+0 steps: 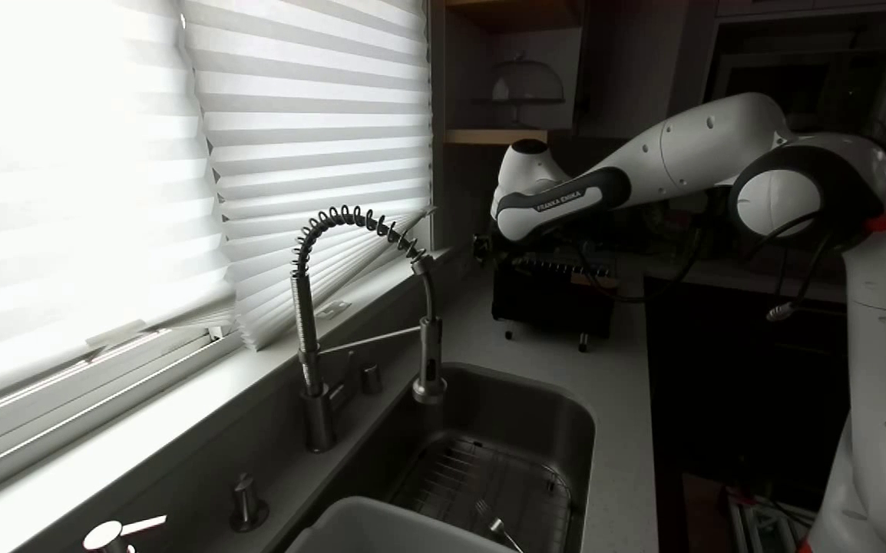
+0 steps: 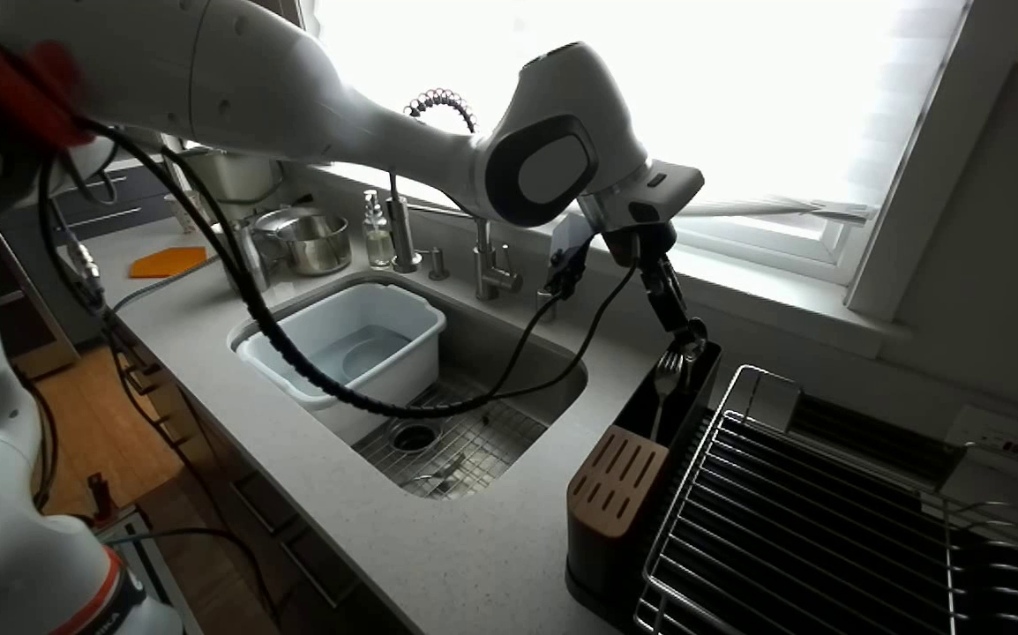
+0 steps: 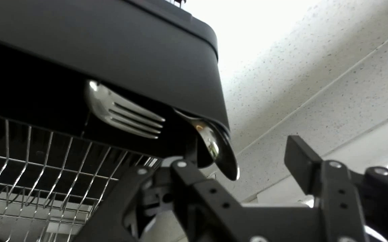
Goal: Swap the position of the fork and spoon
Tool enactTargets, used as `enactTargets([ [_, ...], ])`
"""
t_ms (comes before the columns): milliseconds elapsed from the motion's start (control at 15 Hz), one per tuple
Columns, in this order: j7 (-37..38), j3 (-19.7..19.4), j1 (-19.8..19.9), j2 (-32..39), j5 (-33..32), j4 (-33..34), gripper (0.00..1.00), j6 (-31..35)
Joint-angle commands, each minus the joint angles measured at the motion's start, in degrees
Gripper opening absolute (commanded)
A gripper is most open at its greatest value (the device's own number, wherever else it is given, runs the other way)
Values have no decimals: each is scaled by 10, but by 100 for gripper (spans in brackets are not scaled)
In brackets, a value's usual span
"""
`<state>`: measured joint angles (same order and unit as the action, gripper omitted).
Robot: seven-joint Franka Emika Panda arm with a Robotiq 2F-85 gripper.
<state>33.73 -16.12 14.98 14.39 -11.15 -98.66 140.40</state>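
Note:
A silver fork stands tines up in the black utensil holder in the wrist view. A silver spoon stands bowl up at the holder's end corner, to the right of the fork. The fork also shows in an exterior view; the spoon there is small and partly hidden by the fingers. My gripper is open at that corner. The spoon's bowl lies between the fingers in the picture, close to the left finger, and is not clamped. In an exterior view the gripper points down at the holder's far end.
A slotted wooden lid covers the holder's near end. A wire dish rack stands beside it. The sink holds a grey tub and another fork. A tall spring faucet and the window sill are nearby.

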Motion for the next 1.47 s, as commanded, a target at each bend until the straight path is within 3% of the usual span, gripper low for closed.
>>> enactTargets([
  [0,5,-19,-14,18,-11,19,38,3],
  [333,8,-30,-19,27,-17,24,1,-4],
  [800,13,-40,-23,12,-27,25,1,3],
  [1400,39,-44,-34,-76,-74,-5,1,0],
])
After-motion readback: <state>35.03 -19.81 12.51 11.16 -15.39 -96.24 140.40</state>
